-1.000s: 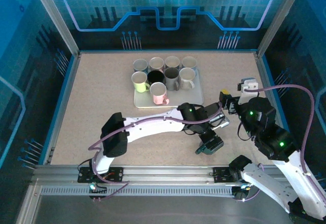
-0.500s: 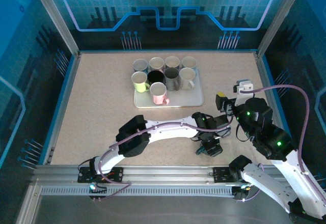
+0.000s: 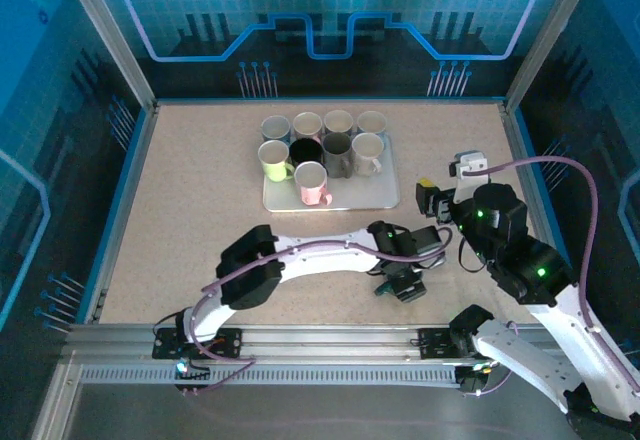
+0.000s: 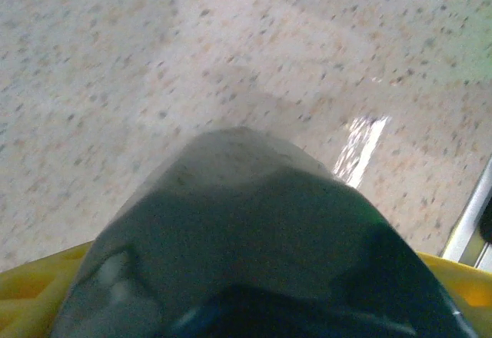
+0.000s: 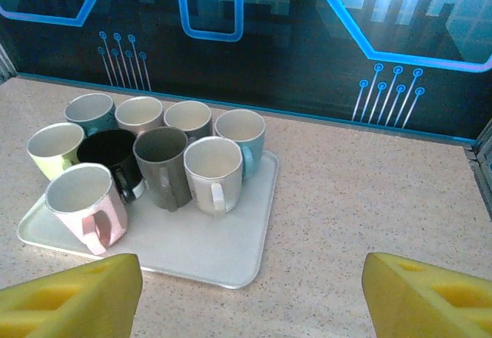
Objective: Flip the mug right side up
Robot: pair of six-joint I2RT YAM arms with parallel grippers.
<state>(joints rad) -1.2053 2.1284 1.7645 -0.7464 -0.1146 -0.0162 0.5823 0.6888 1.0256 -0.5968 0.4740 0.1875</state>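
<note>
Easily could lose the dark mug [image 4: 246, 230], clamped in the left tool [image 3: 402, 276] near the counter's [image 3: 200, 210] front right (orientation hard to read), by twisting fast or clipping the surface; right tool [image 3: 428, 200] apart, idle.

A white tray [image 5: 192, 250] at centre left of the right wrist view carries a pink mug [image 5: 84, 203], a black mug [image 5: 108, 154], a pale lime mug [image 5: 54, 146] and a grey mug [image 5: 163, 165]. The table [image 3: 200, 210] is beige with dark speckles. The wall [image 5: 269, 54] is dark with blue circuit lines. The mug [image 4: 246, 230] low in the left wrist view is dark teal-grey, the fingers [image 4: 31, 292] beside it yellow
</note>
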